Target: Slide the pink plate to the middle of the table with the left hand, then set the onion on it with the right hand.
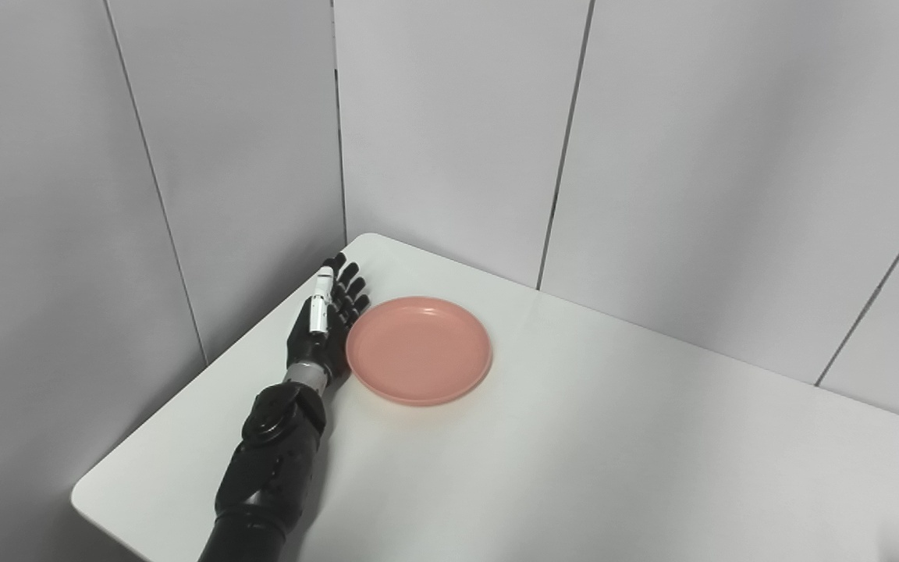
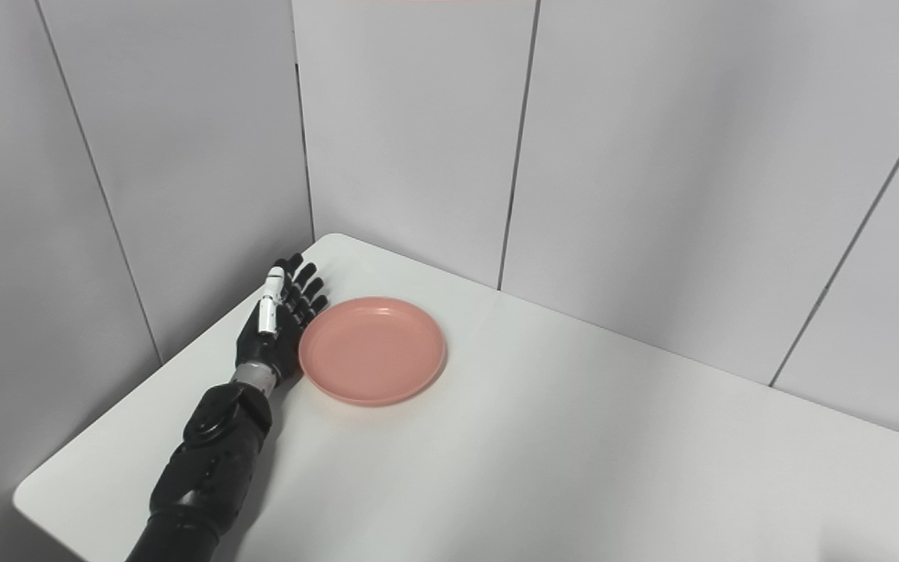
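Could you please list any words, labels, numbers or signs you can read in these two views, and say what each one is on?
None: no text can be read in either view.
The pink plate is plain, with no mark or label.
The left hand and its arm show no lettering; the white strip on it is blank.
The table and the wall panels are bare.

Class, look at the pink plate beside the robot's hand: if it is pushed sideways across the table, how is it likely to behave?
The pink plate looks rigid and shallow, so it will probably slide flat, not tip. The white table seems smooth, so it may glide easily. The open left hand stands at one rim only; an off-centre push could turn it.
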### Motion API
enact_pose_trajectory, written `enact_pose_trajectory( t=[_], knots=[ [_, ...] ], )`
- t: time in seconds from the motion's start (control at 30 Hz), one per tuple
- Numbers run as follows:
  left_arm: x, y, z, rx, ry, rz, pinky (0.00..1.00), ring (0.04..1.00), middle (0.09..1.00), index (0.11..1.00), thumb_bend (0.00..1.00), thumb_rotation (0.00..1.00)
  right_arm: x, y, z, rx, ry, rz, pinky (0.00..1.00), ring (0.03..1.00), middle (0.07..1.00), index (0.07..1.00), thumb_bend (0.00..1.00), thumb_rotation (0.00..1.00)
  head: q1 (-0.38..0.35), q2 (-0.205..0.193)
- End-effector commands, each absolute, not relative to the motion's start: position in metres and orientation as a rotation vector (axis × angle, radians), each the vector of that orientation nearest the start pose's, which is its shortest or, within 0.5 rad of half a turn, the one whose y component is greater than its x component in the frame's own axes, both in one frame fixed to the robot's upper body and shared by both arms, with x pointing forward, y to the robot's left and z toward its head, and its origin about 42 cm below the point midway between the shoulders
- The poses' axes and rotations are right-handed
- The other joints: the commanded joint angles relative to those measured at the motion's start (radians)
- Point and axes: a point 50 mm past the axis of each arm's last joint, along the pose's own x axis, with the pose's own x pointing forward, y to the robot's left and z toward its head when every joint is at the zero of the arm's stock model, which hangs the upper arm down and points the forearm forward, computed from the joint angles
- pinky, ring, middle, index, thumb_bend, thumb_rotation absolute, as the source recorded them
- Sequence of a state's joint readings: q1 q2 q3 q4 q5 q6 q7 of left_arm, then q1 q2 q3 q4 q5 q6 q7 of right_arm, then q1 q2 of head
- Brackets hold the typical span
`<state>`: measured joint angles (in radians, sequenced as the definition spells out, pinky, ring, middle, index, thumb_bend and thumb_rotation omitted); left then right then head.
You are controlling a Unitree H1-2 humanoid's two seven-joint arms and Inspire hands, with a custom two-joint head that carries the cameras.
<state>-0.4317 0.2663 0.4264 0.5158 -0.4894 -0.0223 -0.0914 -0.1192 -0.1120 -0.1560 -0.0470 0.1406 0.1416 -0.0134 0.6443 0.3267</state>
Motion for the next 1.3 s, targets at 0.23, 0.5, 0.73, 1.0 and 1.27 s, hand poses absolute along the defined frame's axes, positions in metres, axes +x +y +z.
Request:
enact_pose_trajectory(
  t=[0.23, 0.5, 0.73, 1.0, 1.27],
  knots=[
    [0.406, 0.362, 0.109, -0.427, 0.054, 0.251, 1.0, 0.991, 0.993, 0.987, 0.34, 1.0, 0.314, -0.277, 0.139, 0.04, -0.022, -0.121, 0.22, 0.428, 0.543, 0.462, 0.5, 0.0, -0.026, 0.011],
    [0.415, 0.345, 0.105, -0.4, 0.08, 0.193, 1.0, 0.987, 0.989, 0.977, 0.33, 1.0, 0.313, -0.27, 0.144, 0.034, 0.003, -0.133, 0.17, 0.419, 0.548, 0.48, 0.5, 0.0, -0.055, 0.022],
    [0.42, 0.334, 0.104, -0.388, 0.103, 0.135, 1.0, 0.997, 0.999, 0.989, 0.34, 1.0, 0.31, -0.266, 0.145, 0.036, 0.009, -0.132, 0.2, 0.78, 0.849, 0.491, 0.48, 0.17, -0.09, 0.037],
    [0.425, 0.321, 0.106, -0.361, 0.115, 0.085, 0.98, 0.979, 0.983, 0.974, 0.36, 1.0, 0.308, -0.26, 0.146, 0.02, 0.007, -0.134, 0.0, 0.976, 0.987, 0.929, 0.32, 0.96, -0.151, 0.055],
    [0.433, 0.306, 0.115, -0.345, 0.126, 0.026, 0.97, 0.975, 0.976, 0.97, 0.38, 1.0, 0.305, -0.254, 0.15, 0.041, 0.01, -0.11, 0.0, 1.0, 1.0, 1.0, 0.14, 1.0, -0.225, 0.084]
  ],
)
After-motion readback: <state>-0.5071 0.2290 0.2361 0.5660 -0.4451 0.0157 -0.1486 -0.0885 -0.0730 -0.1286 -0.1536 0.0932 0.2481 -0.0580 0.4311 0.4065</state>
